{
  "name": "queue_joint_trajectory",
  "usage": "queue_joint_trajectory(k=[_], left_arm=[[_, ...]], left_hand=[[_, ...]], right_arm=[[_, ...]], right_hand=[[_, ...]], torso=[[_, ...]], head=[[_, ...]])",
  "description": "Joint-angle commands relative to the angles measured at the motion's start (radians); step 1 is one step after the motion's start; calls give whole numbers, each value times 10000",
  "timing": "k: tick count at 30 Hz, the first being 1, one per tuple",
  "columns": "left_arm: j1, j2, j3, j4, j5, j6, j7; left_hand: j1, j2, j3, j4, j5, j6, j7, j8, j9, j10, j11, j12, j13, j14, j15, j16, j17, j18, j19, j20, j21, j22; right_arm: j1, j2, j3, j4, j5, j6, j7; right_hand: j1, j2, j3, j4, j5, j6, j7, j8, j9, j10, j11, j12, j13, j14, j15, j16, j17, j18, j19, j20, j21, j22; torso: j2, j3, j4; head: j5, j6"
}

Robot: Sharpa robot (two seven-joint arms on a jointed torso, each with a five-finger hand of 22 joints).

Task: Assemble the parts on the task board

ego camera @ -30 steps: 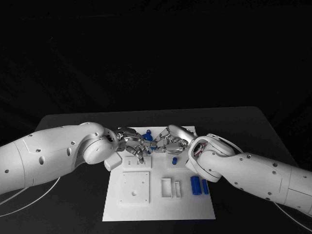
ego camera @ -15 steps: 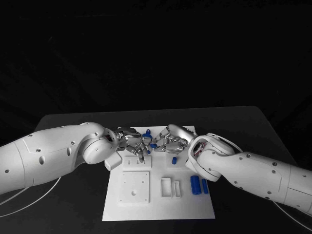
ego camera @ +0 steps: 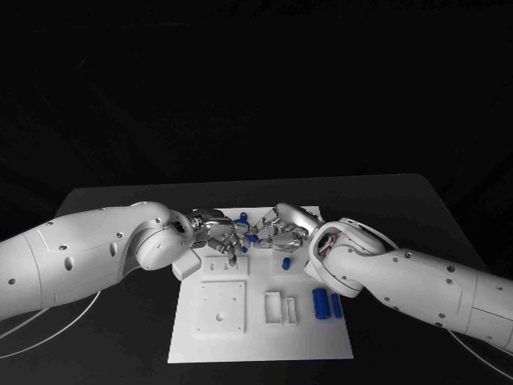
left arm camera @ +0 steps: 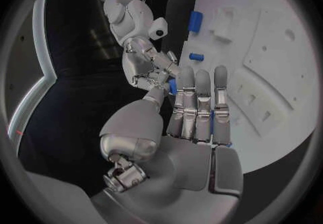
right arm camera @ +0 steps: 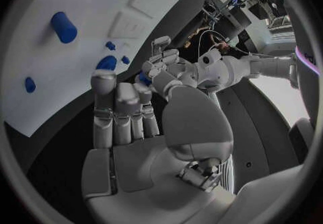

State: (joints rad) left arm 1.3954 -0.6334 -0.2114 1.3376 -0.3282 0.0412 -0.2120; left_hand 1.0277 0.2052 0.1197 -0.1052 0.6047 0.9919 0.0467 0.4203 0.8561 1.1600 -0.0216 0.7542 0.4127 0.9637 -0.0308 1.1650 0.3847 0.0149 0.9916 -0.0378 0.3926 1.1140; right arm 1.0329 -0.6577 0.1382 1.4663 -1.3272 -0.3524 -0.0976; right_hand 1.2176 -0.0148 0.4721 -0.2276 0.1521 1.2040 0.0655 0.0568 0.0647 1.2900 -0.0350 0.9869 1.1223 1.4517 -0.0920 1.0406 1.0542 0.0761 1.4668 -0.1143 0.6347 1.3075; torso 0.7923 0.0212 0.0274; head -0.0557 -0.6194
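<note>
Black surface [ego camera: 407, 200] under dark backdrop carries white task board [ego camera: 262, 341]; left hand [ego camera: 219, 233] and right hand [ego camera: 282, 228] meet over its far end, grips indiscernible.

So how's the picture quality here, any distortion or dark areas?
Head view: black surround, and the board is the one bright patch. Both wrist views: fisheye circles in which the board's straight edges bend; the left hand and right hand loom large.

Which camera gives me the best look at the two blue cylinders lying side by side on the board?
The head view: the two blue cylinders lie unobstructed on the task board, near the right arm. The left wrist view shows two blue cylinders on the board, bent by the fisheye; the right wrist view shows several blue pieces. Whether these belong to that pair is unclear.
</note>
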Motion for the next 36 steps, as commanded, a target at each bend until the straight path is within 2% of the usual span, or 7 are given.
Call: queue_joint_trajectory(k=[1, 11, 16, 21, 22, 31, 36], left_arm=[[28, 17, 30, -11, -36, -94, 235], [25, 19, 29, -19, -214, -381, 199], [22, 17, 29, -32, -435, -690, 114], [19, 10, 29, -34, -705, -843, -17], [19, 8, 29, -34, -740, -854, -35], [18, 9, 29, -20, -828, -922, -61], [18, 14, 28, -11, -811, -895, -72]], left_hand=[[238, -61, 1243, -1225, 15, 354, -249, -115, -4, 80, 11, -74, -22, 88, -9, -33, -21, 64, 14, -79, -5, 18], [1058, -680, 1035, -516, -42, 710, -319, -469, 5, 344, -50, -241, -69, 274, -63, -63, -47, 69, 185, -116, -111, 26], [975, -1011, 1144, -532, 1136, 1044, -413, -503, 81, 661, -147, -291, -93, 552, -169, -44, -28, 104, 351, -217, 1, 113], [751, -1230, 1413, -705, 1868, 1300, -477, -634, 327, 928, -214, -431, -123, 777, -253, -128, -17, 98, 420, -325, 150, 274], [575, -1275, 1583, -814, 1886, 1446, -497, -949, 579, 1066, -202, -613, -129, 879, -267, -260, 4, 67, 392, -364, 211, 386], [550, -1329, 1560, -927, 2297, 1738, -502, -1452, 939, 1158, -239, -743, -3, 945, -279, -354, 127, 102, 418, -364, 205, 462], [522, -1330, 1584, -958, 2325, 1854, -502, -1721, 1069, 1214, -237, -866, 16, 985, -276, -449, 165, 108, 426, -361, 181, 496]], right_arm=[[-33, 14, -25, 37, -46, 111, 69], [-34, 10, -25, 62, -44, 166, 67], [-35, 1, -25, 102, 4, 145, 88], [-37, -2, -25, 108, 74, 31, 78], [-37, -4, -25, 103, 84, -1, 74], [-38, 2, -25, 73, 117, -135, 31], [-38, 36, -25, 68, 133, -165, 38]], right_hand=[[0, -37, -44, 4, 62, 567, -82, 66, 15, 1, -40, -13, 11, 9, -69, -50, 3, -171, 301, -58, -24, 760], [-43, -87, -17, -10, 255, 599, -89, 66, 15, 26, -46, 26, 42, 11, -75, -53, 1, -175, 312, -64, -9, 767], [-132, -177, -259, 33, 830, 630, -110, 68, 17, 31, -59, 19, 41, 14, -79, -58, -2, -178, 314, -67, -31, 760], [-196, -176, -1291, 262, 1546, 646, -186, 74, 21, -7, -89, -70, -21, 19, -100, -79, -23, -193, 331, -75, -90, 742], [-149, -144, -1475, 285, 1538, 624, -203, 67, 16, -14, -84, -82, -31, 16, -92, -90, -32, -199, 338, -80, -93, 742], [15, 23, -2457, 528, 1529, 544, -242, 66, 13, -58, -109, -174, -132, 15, -108, -179, -112, -203, 360, -91, -297, 710], [112, 152, -2052, 384, 971, 584, -223, 63, 12, -49, -87, -155, -124, 14, -104, -161, -100, -223, 380, -93, -302, 731]], torso=[[-2, -1, 2], [3, 0, 4], [-4, 0, 5], [-7, -3, -7], [-7, -5, -4], [-5, -6, 6], [-3, -6, 4]], head=[[-5, -4], [-9, -9], [-1, -31], [-9, -42], [-9, -36], [-10, -29], [-7, -19]])
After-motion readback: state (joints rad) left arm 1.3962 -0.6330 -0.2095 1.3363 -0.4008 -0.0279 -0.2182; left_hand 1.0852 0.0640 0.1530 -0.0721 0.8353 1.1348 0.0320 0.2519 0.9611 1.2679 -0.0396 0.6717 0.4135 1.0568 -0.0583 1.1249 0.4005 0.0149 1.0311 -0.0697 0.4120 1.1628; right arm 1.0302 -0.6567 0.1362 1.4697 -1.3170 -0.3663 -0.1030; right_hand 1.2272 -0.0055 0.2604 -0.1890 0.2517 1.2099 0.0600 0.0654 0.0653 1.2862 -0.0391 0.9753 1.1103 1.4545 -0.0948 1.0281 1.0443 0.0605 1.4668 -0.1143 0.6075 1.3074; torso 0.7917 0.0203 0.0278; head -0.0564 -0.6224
